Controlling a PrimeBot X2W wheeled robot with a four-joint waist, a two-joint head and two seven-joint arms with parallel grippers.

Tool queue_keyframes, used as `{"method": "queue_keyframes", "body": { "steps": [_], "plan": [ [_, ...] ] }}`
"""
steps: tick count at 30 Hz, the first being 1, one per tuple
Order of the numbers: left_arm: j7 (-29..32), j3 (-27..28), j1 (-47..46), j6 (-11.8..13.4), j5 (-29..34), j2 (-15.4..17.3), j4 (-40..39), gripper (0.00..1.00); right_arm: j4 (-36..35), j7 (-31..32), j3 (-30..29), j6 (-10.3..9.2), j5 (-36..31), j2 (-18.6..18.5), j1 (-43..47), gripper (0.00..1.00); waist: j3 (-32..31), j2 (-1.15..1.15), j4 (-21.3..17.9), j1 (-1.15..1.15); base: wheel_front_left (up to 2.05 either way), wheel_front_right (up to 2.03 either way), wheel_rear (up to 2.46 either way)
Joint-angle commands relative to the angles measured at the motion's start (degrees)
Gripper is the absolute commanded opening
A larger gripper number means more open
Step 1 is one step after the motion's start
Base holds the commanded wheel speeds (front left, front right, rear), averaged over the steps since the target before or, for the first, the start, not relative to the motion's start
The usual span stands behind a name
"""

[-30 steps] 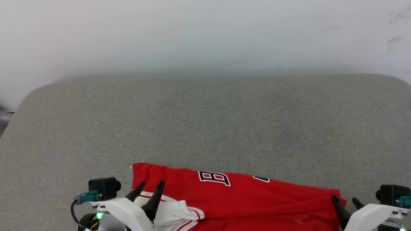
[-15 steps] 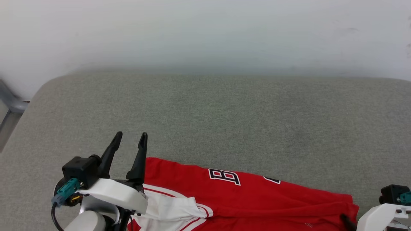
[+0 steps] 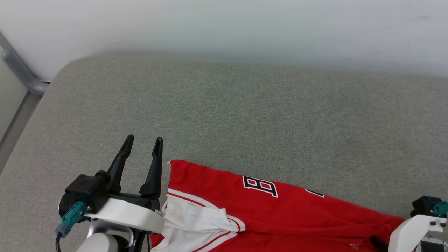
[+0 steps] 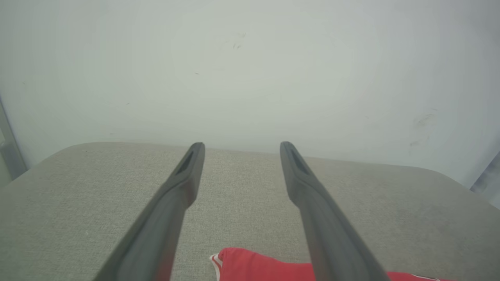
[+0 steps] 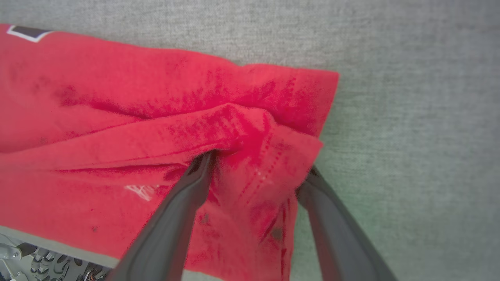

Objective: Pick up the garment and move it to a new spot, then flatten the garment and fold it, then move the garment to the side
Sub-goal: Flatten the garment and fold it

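Garment point(image 3: 280, 213) lies folded along the near edge of the table point(image 3: 224, 115), from 6 to 4 o'clock in the head view, with broad open surface toward the wall point(image 3: 224, 28) at 12. The left claw point(image 3: 144, 138) stands wide and empty just beside its 9 o'clock corner. The right claw point(image 5: 256, 166), also wide, straddles a raised fold at its 3 o'clock end.

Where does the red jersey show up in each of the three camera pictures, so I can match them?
Head view: the jersey lies along the bottom edge, from centre to right.
Left wrist view: a red corner of the jersey peeks in at bottom centre.
Right wrist view: the jersey covers the left and middle, bunched up.
Shared landmark: the grey fabric surface beneath it.
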Motion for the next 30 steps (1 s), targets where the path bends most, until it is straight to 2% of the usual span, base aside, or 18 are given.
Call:
{"method": "queue_keyframes", "body": {
  "steps": [1,15,24,27,30],
  "plan": [
    [-0.26,0.39,0.77,-0.29,0.45,-0.27,0.26,1.0,2.19,1.56,1.84,0.19,0.98,1.98,1.39,0.0,-0.15,0.0,0.04,0.0,0.0,0.0,0.0],
    [-0.27,1.82,5.35,-1.65,2.82,-1.27,2.45,1.0,-4.38,1.65,-1.89,0.09,1.38,-1.33,-0.58,0.0,-4.94,0.0,-2.79,0.0,0.0,0.0,0.0],
    [-0.27,1.73,6.63,-2.0,4.28,-1.75,3.77,1.0,-6.26,4.99,-13.11,0.09,-0.03,-3.14,0.29,0.0,-6.7,0.0,-3.35,0.0,0.0,0.0,0.0],
    [-0.27,1.73,6.63,-2.12,4.67,-1.81,3.97,1.0,-6.9,7.15,-16.36,0.09,1.17,-1.73,-0.23,0.0,-6.93,0.0,-3.4,0.0,0.0,0.0,0.0],
    [-0.27,1.8,6.68,-2.22,4.86,-1.9,4.2,1.0,-6.94,11.81,-19.09,0.1,8.23,2.22,-2.35,0.0,-7.09,0.0,-3.51,0.0,0.0,0.0,0.0]
  ]
}}
